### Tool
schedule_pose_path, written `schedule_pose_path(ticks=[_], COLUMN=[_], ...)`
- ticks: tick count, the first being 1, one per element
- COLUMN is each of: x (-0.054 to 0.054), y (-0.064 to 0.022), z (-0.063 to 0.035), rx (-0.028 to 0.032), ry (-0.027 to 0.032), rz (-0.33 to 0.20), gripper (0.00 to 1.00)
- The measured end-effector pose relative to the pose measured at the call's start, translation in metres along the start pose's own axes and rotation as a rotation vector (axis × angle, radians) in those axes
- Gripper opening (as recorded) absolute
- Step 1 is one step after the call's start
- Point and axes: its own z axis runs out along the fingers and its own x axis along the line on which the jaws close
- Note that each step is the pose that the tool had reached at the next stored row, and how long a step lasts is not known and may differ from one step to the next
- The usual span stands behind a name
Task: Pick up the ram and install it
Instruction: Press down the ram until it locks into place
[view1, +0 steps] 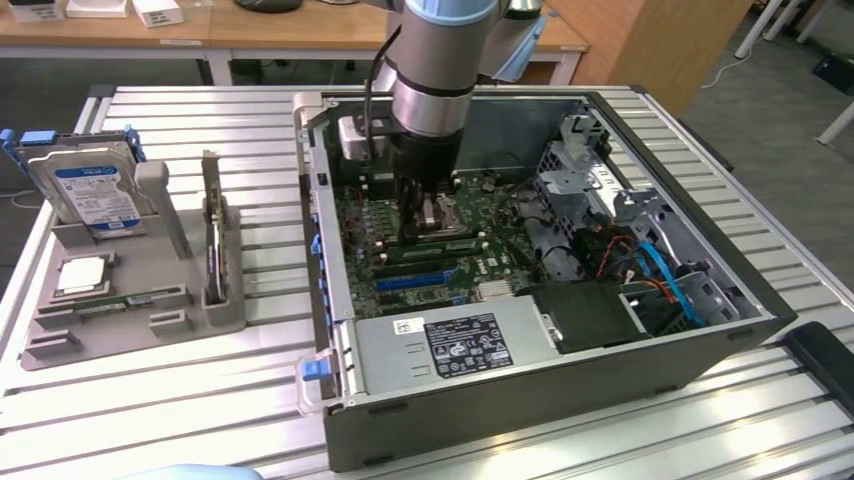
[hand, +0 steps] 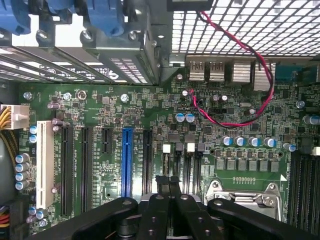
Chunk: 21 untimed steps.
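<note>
My gripper (view1: 430, 226) reaches down into the open computer case (view1: 534, 390), over the green motherboard (view1: 400, 262) beside the silver processor socket (view1: 434, 215). In the wrist view its black fingers (hand: 161, 186) stand pressed together, shut, with nothing showing between them. The gripper (hand: 168, 181) hovers just over several narrow black slots with white latches (hand: 190, 148), next to the socket frame (hand: 245, 192). The ram (view1: 131, 297), a thin green stick, lies flat in the grey fixture (view1: 187, 325) on the exterior view's left, far from the gripper.
The fixture also holds a blue-labelled hard drive (view1: 91, 195) standing upright, a square silver chip (view1: 83, 273) and a thin upright card (view1: 211, 235). Inside the case are a power supply (view1: 454, 345), drive cages (view1: 587, 170) and cables (view1: 661, 275). A red-black wire (hand: 235, 122) loops over the board.
</note>
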Motion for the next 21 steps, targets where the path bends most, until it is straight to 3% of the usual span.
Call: schedule_pose_path(ticks=[21], x=[0.0007], y=[-0.0001], z=[0.0023], rx=[-0.0017], ry=[-0.0014], rz=[0.029], gripper=[0.1])
